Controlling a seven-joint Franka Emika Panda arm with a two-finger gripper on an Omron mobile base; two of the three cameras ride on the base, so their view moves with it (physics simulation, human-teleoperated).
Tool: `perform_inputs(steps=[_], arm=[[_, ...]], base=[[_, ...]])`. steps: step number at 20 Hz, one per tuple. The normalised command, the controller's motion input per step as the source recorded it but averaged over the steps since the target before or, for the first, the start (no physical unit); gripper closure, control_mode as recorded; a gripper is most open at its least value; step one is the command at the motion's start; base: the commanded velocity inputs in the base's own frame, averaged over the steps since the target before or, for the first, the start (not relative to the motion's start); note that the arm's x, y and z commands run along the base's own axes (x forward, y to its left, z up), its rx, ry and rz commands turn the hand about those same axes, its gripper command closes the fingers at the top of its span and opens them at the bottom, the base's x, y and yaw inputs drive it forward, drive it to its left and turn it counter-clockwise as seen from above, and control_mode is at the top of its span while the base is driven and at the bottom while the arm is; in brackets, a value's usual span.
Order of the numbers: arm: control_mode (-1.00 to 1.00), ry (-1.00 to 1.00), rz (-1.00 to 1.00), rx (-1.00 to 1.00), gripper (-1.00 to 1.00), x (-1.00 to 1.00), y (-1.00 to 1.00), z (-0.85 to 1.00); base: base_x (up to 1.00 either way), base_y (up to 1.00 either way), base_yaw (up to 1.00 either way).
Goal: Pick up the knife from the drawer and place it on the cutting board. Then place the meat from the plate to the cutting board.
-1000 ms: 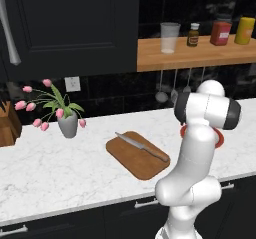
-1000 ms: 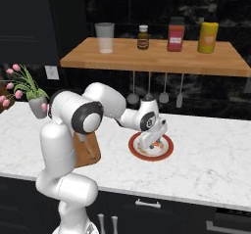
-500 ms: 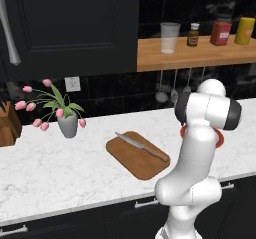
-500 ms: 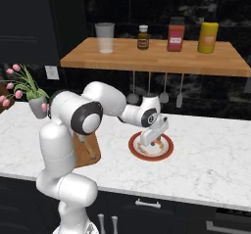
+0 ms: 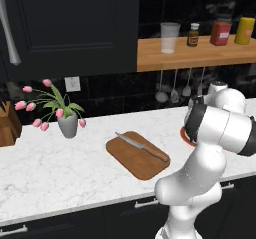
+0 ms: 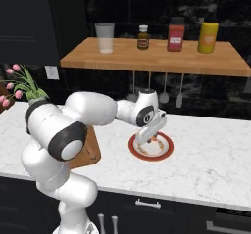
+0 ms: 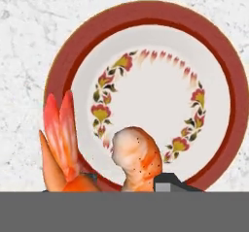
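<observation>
The knife (image 5: 140, 146) already lies across the cutting board (image 5: 137, 154), so the step in hand is taking the meat (image 7: 138, 160) off the plate (image 7: 228, 80). From the hand camera the meat is held in the gripper, lifted above the plate, with one dark fingertip (image 7: 168, 181) just beside its body and its fanned tail showing over the plate's red rim on the other side. The jaws look narrowed around the piece.

To do this well, the fingers should pinch the thick curled body rather than the thin tail, and the grip should stay firm. The hand should now swing across to the board, setting down on bare wood beside the knife rather than on the blade.

Much is hidden. The fingertips are cut off at the bottom of the hand view. From the right base camera the hand (image 6: 149, 130) covers the far left part of the plate, and the arm hides most of the board.
</observation>
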Motion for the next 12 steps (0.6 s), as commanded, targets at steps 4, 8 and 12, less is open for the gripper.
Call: perform_inputs(steps=[4, 8, 12], arm=[[-1.0, -0.03, 0.01, 0.03, 1.0, -0.54, 0.87, 0.62], [-1.0, 0.0, 0.05, 0.01, 1.0, -0.41, 1.0, 0.45], [-1.0, 0.0, 0.07, 0.0, 1.0, -0.41, 1.0, 0.33]], base=[[0.0, 0.0, 0.0], [0.0, 0.0, 0.0], [0.0, 0.0, 0.0]])
